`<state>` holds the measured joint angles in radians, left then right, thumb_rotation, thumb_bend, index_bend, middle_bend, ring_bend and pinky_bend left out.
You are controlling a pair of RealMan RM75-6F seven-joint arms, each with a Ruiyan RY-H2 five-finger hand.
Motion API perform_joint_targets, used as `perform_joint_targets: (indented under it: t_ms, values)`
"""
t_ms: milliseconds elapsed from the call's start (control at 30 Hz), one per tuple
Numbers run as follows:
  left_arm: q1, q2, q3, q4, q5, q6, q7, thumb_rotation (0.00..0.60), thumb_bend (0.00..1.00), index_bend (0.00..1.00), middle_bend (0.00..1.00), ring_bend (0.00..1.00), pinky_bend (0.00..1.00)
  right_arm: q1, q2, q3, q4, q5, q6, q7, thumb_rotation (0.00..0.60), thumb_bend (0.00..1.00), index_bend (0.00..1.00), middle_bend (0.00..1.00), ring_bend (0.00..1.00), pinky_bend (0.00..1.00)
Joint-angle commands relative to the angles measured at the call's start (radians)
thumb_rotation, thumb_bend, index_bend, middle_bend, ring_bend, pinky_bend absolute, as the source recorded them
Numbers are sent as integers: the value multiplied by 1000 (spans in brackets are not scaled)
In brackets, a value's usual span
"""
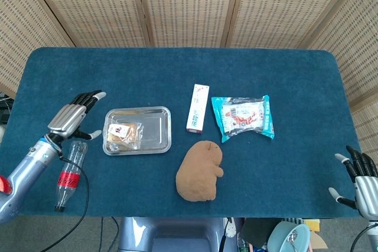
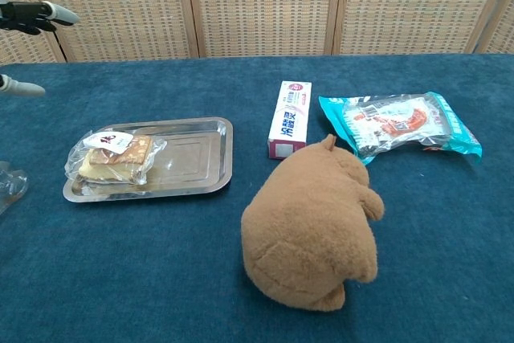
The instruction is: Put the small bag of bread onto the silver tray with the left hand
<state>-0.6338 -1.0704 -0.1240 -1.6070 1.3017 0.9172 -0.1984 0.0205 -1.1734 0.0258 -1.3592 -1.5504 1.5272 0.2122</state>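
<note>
The small clear bag of bread [image 1: 121,136] [image 2: 114,156] lies flat on the left part of the silver tray [image 1: 155,128] [image 2: 193,160]. My left hand [image 1: 70,120] hovers to the left of the tray, apart from the bag, fingers spread and holding nothing; in the chest view only its fingertips [image 2: 32,14] show at the top left edge. My right hand [image 1: 361,177] hangs off the table's near right corner, fingers apart, empty.
A cola bottle [image 1: 67,172] lies on the blue table under my left forearm. A toothpaste box [image 1: 198,107], a teal snack pack [image 1: 243,116] and a brown plush toy [image 1: 199,170] sit to the right of the tray.
</note>
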Motion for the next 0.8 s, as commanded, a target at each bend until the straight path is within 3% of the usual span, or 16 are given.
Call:
perform_joint_targets:
  t_ms: [33, 200, 367, 533, 800]
  values:
    - [100, 96, 46, -136, 6, 142, 164, 600, 295, 0, 0, 0, 0, 13, 8, 13, -14, 10, -14, -12, 600, 220, 142, 0, 0, 0]
    - [206, 185, 99, -253, 26, 264, 256, 600, 299, 0, 0, 0, 0, 22, 15, 28, -43, 23, -16, -58, 600, 220, 142, 0, 0, 0]
    - [318, 225, 155, -291, 109, 406, 311, 600, 301, 0, 0, 0, 0, 28, 12, 32, -73, 33, -25, -116, 600, 220, 142, 0, 0, 0]
    - [430, 197, 211, -241, 180, 521, 328, 600, 302, 0, 0, 0, 0, 46, -24, 42, -69, 28, -27, -208, 600, 221, 142, 0, 0, 0]
    - [464, 126, 206, -140, 218, 543, 285, 600, 305, 0, 0, 0, 0, 58, -37, 36, -93, -3, -19, -246, 600, 221, 142, 0, 0, 0]
